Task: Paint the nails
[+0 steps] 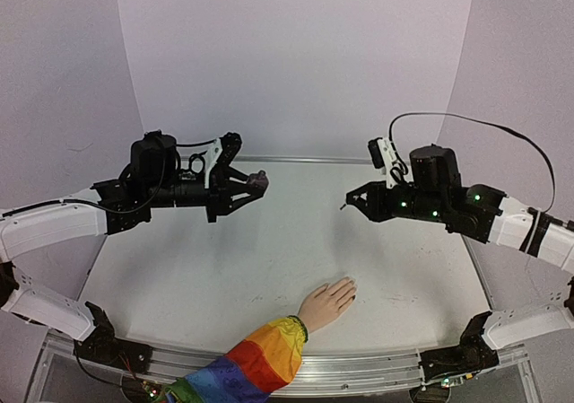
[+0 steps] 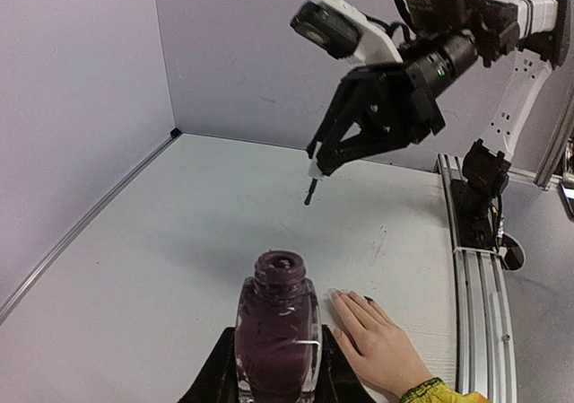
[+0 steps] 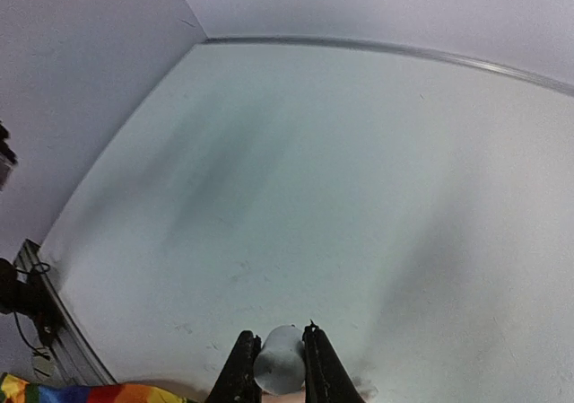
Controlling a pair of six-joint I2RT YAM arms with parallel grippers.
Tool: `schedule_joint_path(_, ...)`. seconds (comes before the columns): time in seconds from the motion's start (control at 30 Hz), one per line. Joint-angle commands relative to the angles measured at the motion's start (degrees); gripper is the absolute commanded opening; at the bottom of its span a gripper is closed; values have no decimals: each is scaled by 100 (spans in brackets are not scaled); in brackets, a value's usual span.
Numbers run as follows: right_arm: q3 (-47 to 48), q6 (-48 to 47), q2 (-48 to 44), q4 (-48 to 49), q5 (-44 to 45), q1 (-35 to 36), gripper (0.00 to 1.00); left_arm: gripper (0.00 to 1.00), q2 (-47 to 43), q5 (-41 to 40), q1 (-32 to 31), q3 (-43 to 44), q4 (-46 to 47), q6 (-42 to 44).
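The pale mannequin hand (image 1: pixel 327 304) lies palm down near the table's front edge, in a rainbow-striped sleeve (image 1: pixel 260 358). Its nails (image 1: pixel 350 288) point toward the back; one nail (image 2: pixel 368 298) carries a dark spot, the others (image 2: pixel 345 293) look skin-toned. My left gripper (image 1: pixel 251 188) hangs above the table at the left, shut on an uncapped bottle of dark purple polish (image 2: pixel 278 327). My right gripper (image 1: pixel 354 201) hovers at the right, shut on the silver brush cap (image 3: pixel 280 372). The thin brush (image 2: pixel 310 190) points down, high above the hand and apart from the bottle.
White walls close the table at the back and both sides. A metal rail (image 1: pixel 359 367) runs along the front edge, with the arm bases (image 1: pixel 453 358) on it. The right arm's cable (image 1: pixel 466 120) loops above it. Faint smudges (image 1: pixel 408 297) mark the tabletop right of the hand.
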Motion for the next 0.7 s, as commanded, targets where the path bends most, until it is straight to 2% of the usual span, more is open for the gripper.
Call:
schedule_joint_path(0.0,941,-601,529,821,-1344,55,0,0,-18,282,-19,252,277,648)
schedule_joint_path(0.3,2216,-684,1231,940,-2603,380,0,0,-60,181,-61,-105,318,1102)
schedule_joint_path(0.67,2747,-613,1785,1055,-2834,628,0,0,-36,-131,-155,-251,376,1150)
